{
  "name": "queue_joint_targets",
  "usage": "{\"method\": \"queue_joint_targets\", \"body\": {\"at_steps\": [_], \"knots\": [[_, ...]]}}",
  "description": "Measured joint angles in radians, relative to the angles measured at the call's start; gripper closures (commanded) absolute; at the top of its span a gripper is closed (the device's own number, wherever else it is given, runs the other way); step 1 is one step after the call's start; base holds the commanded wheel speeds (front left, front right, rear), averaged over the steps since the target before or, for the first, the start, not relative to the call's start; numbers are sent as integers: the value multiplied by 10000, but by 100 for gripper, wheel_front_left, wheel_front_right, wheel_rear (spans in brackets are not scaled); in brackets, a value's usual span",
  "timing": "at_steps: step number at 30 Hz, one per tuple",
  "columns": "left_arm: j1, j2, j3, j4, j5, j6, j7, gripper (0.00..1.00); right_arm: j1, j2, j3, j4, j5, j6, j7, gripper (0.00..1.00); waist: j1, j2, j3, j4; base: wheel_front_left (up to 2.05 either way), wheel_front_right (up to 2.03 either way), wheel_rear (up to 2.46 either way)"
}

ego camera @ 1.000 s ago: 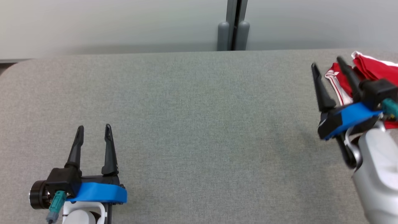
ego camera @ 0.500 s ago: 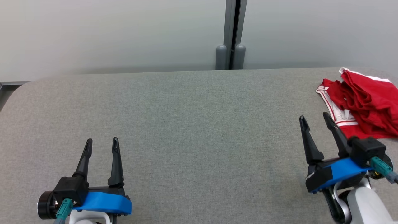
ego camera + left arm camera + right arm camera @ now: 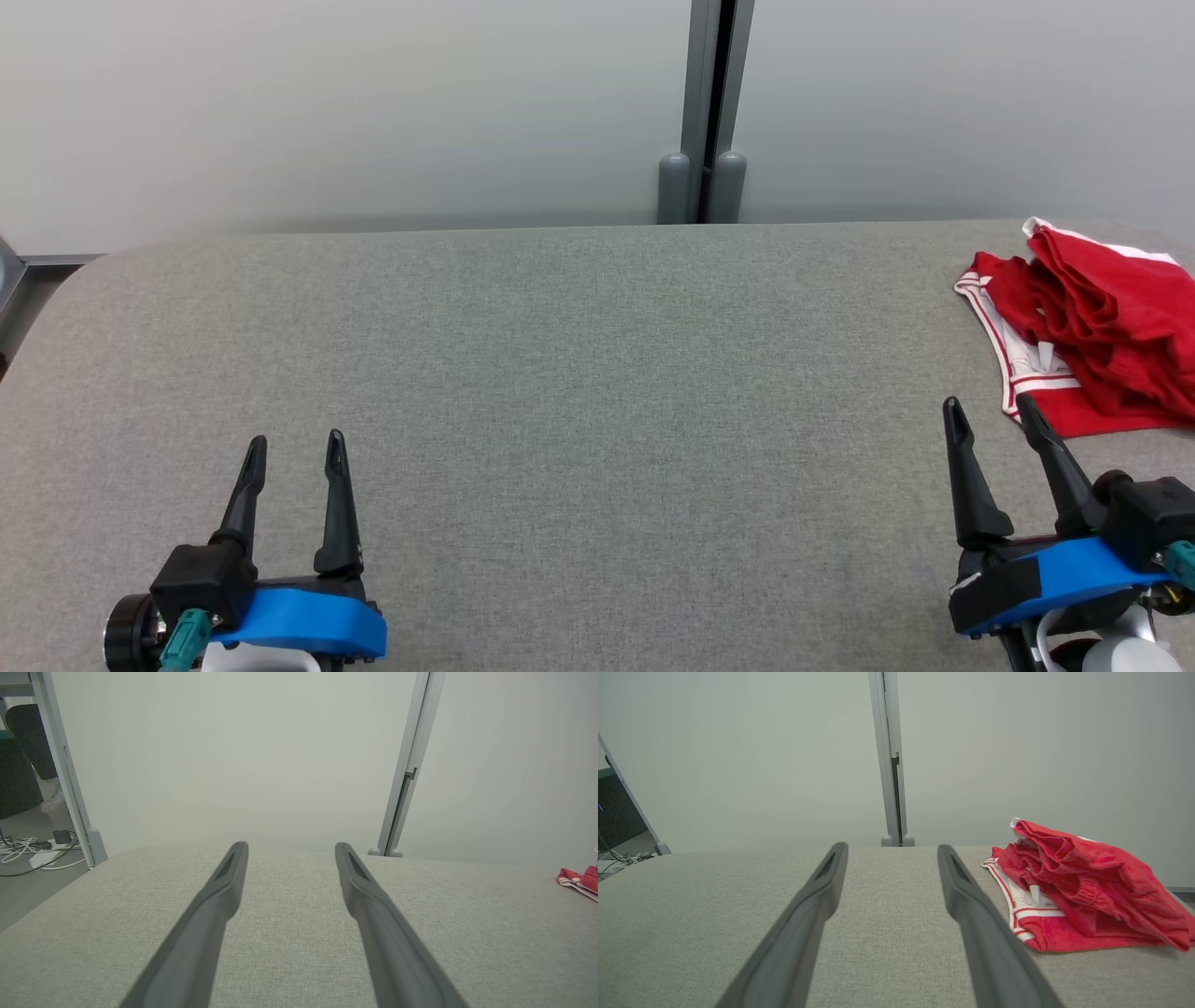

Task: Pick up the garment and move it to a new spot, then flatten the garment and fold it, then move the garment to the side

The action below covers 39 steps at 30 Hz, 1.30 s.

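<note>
garment (image 3: 1092, 336) on table (image 3: 579, 373), far right

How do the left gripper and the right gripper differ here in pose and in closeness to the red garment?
The left gripper sits far from the red garment, across the table; the right gripper is close beside it. The left gripper's fingers point almost straight up the head view; the right gripper's lean leftward. Both stand open, holding nothing.

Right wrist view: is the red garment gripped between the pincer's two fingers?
No: the red garment lies bunched on the grey table beside the open right pincer, which holds nothing.
</note>
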Motion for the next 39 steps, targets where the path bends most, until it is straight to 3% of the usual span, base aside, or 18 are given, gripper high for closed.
{"method": "queue_joint_targets", "body": {"at_steps": [13, 14, 20, 39], "knots": [[82, 96, 15, -119, -165, 128, 84, 0, 133, 90, -100, -109, -50, 0, 150, 0, 0, 0, 28, 31, 0, 0, 0], [61, 94, 13, -109, -169, 130, 81, 100, 130, 92, -100, -79, -50, 0, 148, 100, 0, 0, 36, 39, 0, 0, 0], [401, -81, -8, 395, -339, 113, 167, 100, 266, 150, -84, 487, 109, 0, 217, 100, 1, 0, 31, 35, 0, 0, 0], [305, -234, 499, 430, -3551, -238, 986, 100, 227, 155, -150, 844, 3565, -2, 616, 100, 1, 0, -30, 2, 0, 0, 0]]}}
